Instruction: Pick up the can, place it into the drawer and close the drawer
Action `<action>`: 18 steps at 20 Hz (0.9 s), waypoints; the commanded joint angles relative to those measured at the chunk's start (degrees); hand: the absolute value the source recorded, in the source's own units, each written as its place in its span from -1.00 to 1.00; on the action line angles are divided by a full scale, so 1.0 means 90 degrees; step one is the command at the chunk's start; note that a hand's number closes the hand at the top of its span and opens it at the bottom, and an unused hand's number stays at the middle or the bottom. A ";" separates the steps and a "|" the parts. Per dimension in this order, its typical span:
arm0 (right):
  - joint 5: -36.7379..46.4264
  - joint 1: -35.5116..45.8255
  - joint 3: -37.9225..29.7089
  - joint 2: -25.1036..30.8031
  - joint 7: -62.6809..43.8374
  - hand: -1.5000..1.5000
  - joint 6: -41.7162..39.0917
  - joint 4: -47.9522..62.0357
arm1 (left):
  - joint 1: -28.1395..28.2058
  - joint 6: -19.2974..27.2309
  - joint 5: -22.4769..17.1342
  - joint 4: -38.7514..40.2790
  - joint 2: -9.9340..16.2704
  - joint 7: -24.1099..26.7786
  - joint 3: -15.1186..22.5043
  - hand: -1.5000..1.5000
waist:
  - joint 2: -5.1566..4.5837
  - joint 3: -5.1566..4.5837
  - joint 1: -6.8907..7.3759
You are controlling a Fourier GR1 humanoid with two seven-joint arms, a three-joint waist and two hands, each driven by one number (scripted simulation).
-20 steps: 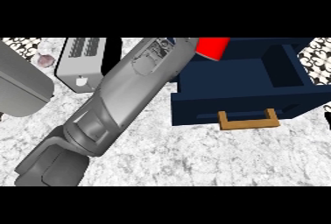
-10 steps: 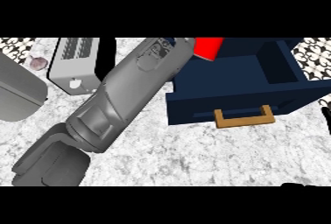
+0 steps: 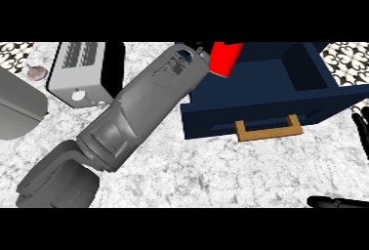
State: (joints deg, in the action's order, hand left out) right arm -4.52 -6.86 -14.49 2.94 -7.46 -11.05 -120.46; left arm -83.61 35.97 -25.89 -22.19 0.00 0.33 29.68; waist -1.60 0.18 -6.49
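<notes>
Reaching over the open navy drawer (image 3: 259,100), the left forearm (image 3: 144,112) is hiding its hand, so whether its fingers are pinching the red can (image 3: 225,57) I cannot tell; the can is looking light, stiff, slippery, best held around its sides.

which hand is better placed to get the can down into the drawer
Left. Its grey forearm reaches up to the red can at the open dark blue drawer; the hand itself is hidden. The right hand shows only at the lower right edge, away from it.
</notes>
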 commanded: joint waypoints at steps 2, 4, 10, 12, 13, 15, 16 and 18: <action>-0.0037 -0.0026 -0.0141 -0.0002 0.0263 -1.00 -0.0020 0.0275 | 0.0089 0.0240 -0.0135 -0.0051 0.0000 0.0056 0.0437 1.00 | 0.0006 0.0005 -0.0055; 0.0111 0.0209 0.0095 0.0016 0.0067 -1.00 0.0026 0.0044 | -0.0144 0.0309 -0.0159 0.0224 0.0000 -0.0040 0.0410 -1.00 | -0.0041 0.0004 -0.0137; -0.0013 0.0009 0.0001 0.0112 0.0007 -1.00 -0.0113 0.0047 | 0.0100 0.0528 -0.0333 0.0363 0.0000 0.0075 0.0539 -1.00 | -0.0019 0.0002 -0.0097; 0.0057 0.0196 0.0080 0.0089 -0.0345 -1.00 0.0085 -0.0351 | 0.0264 0.0925 -0.0416 0.0184 0.0000 0.0202 0.0621 -1.00 | -0.0013 -0.0007 -0.0141; 0.0016 0.0375 0.0076 0.0098 -0.0448 -1.00 0.0131 -0.0199 | 0.0284 0.0792 -0.0436 0.0081 0.0000 0.0167 0.0746 -1.00 | -0.0009 -0.0006 -0.0071; 0.0141 0.0144 0.0297 -0.0062 -0.0151 -1.00 0.0032 -0.0176 | 0.0213 0.1021 -0.0541 0.0091 0.0000 0.0202 0.0697 -1.00 | -0.0047 0.0000 -0.0209; 0.0166 0.0180 0.0284 -0.0070 -0.0108 -1.00 0.0068 -0.0220 | 0.0396 0.1103 -0.0563 0.0037 0.0000 0.0348 0.0764 -1.00 | -0.0054 0.0000 -0.0231; 0.0015 0.0083 0.0170 -0.0005 -0.0231 -1.00 0.0028 -0.0366 | 0.0253 0.0945 -0.0654 0.0128 0.0000 0.0216 0.0738 -1.00 | -0.0013 -0.0003 -0.0123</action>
State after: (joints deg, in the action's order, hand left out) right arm -4.25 -5.63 -13.05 3.02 -9.17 -10.84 -122.92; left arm -81.54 43.98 -30.45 -20.80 0.00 2.37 35.72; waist -1.84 0.15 -7.92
